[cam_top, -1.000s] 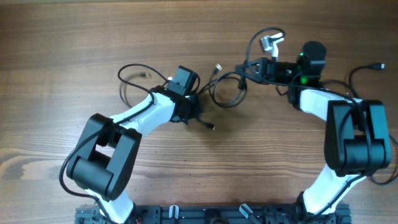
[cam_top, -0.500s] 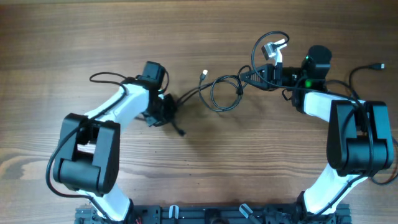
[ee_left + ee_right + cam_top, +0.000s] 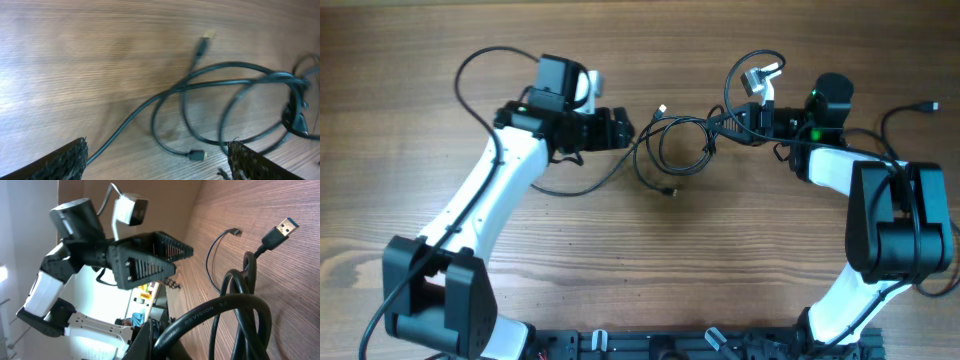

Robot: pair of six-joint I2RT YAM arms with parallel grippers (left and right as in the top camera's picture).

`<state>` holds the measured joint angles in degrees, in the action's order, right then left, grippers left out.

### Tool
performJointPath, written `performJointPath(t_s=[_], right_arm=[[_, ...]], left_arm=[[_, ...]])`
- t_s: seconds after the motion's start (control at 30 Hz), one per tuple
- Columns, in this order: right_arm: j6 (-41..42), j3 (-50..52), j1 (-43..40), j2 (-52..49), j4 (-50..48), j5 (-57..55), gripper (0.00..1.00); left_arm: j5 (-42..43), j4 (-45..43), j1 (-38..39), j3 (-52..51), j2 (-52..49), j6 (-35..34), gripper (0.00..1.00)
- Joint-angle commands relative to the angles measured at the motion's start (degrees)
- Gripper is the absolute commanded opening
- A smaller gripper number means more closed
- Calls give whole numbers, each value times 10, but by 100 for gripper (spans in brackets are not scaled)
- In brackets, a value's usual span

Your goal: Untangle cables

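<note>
The cables [image 3: 678,150] are thin black cords held up in overlapping loops above mid-table. One silvery plug [image 3: 662,108] points up-right, and another plug [image 3: 669,192] lies below the loops. My left gripper [image 3: 616,128] is open just left of the loops, holding nothing. In the left wrist view its fingers [image 3: 65,162] stand wide apart above the cables [image 3: 225,85], with a small plug [image 3: 197,155] between them on the wood. My right gripper [image 3: 722,125] is shut on the right side of the bundle. The right wrist view shows the cables [image 3: 225,310] running into the jaws.
One cable strand [image 3: 570,188] trails left under the left arm. A white camera [image 3: 758,78] sits on the right arm. Arm wires curve at the far left [image 3: 470,70] and far right [image 3: 910,110]. The arm bases stand at the front edge [image 3: 670,345].
My left gripper has opened and let go of the cable it had pulled left. It then swung up and right, close to the loops. The right arm has held still.
</note>
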<state>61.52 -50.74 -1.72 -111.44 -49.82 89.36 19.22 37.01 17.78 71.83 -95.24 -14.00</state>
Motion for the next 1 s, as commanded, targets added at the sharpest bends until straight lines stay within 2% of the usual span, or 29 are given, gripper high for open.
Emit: performJointPath(t_s=[0.0,0.13,0.23,0.3,0.43,0.53,0.57,0.63,0.67,0.7,0.77,0.9,0.97], right_arm=[[5,-1,-4,2,-5,35,4],[4,-1,-4,2,-5,35,4],[4,-1,-3,2,-5,35,4],[4,-1,-3,2,-5,35,4],[3,-1,-3,2,-5,35,4],[4,-1,-3,2,-5,35,4],[4,-1,-3,2,-5,35,4],[3,-1,0,2,-5,35,4],[2,-1,0,2,-5,35,4],[1,-1,0,2,-6,35,4],[0,-1,-1,2,-6,35,4],[-1,-1,-2,2,-25,32,4],[-3,-1,-2,2,-36,30,4]], left_arm=[[2,-46,43,2,-18,83,91],[-49,-102,81,2,-40,115,91],[-49,-135,108,2,-69,185,92],[-50,-168,120,2,-86,212,100],[-54,-268,128,2,-128,213,100],[-59,-307,128,2,-155,213,99],[-67,-319,128,2,-170,213,86],[-104,-314,128,2,-188,212,20],[-137,-297,127,2,-189,202,11],[-185,-275,126,2,-189,175,4],[-278,-211,124,2,-189,132,4],[-309,-82,115,2,-189,124,4],[-320,-22,102,-1,-189,82,4]])
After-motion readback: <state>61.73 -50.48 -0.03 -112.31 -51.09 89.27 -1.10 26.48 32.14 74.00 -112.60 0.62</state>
